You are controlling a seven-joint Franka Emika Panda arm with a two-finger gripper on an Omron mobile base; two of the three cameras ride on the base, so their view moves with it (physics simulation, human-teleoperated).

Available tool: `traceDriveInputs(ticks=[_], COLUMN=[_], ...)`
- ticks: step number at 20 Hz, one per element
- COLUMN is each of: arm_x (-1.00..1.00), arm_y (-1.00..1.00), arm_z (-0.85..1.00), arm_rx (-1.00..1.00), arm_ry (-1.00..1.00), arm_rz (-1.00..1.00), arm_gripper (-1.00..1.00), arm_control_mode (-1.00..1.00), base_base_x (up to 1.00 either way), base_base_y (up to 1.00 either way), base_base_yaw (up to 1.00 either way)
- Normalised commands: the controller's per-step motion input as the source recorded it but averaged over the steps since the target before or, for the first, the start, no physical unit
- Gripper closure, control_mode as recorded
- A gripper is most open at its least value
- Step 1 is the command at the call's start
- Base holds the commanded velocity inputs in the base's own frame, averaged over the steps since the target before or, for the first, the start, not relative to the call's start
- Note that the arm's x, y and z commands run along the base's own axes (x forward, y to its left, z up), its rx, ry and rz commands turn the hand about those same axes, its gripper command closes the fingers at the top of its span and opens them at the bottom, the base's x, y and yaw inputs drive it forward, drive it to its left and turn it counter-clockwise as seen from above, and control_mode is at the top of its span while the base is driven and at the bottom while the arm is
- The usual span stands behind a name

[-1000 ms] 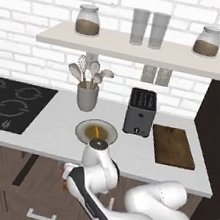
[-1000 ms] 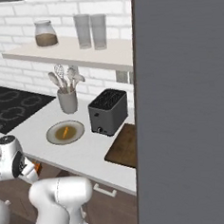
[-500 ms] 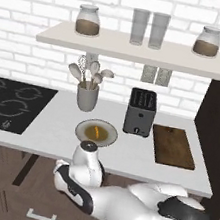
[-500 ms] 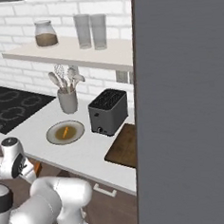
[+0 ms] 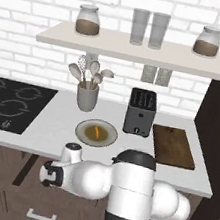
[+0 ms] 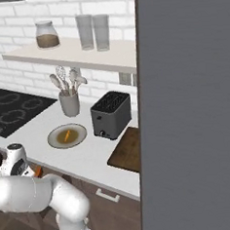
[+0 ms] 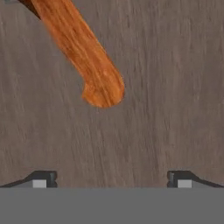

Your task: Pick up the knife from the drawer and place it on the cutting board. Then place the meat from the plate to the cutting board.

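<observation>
White worktop (image 5: pixel 53 130) carries, from left to right, a black hob (image 5: pixel 9 103) at its left end, a grey utensil crock (image 5: pixel 87 97) near the back edge, the plate (image 5: pixel 84 134) toward the front edge with the meat (image 5: pixel 96 130) lying on its brownish centre, a dark toaster (image 5: pixel 140 112) just beside the plate, and the cutting board (image 5: pixel 173 146) lying bare at the right end, close to the toaster. Above, a shelf (image 5: pixel 142 51) holds two jars and two glasses.

Below the front edge, the white arm reaches down to the left in front of the brown cabinet fronts. In the hand view the gripper (image 7: pixel 112 179) has its two fingertips (image 7: pixel 43 179) spread wide with nothing between them, over the grey-brown wooden floor of the drawer (image 7: pixel 175 87). The knife (image 7: pixel 83 57) lies there, its orange handle running from the upper left toward the middle, apart from both tips.
</observation>
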Motion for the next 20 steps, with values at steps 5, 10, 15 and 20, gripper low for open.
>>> traceDriveInputs(ticks=[5, 10, 15, 20], arm_x=[-0.95, -1.00, -1.00, -0.19], arm_y=[0.80, 0.81, 0.70, 0.19], arm_z=[-0.32, -0.05, 0.12, 0.83], arm_rx=[-0.20, -0.18, -0.15, -0.04], arm_ry=[0.12, 0.18, 0.31, 0.25], arm_rz=[0.13, 0.19, 0.23, 0.08], arm_gripper=[-1.00, -1.00, -1.00, -1.00], arm_control_mode=[-1.00, -1.00, -1.00, -1.00], base_base_x=[0.00, 0.00, 0.00, 0.00], base_base_y=[0.00, 0.00, 0.00, 0.00], base_base_yaw=[0.00, 0.00, 0.00, 0.00])
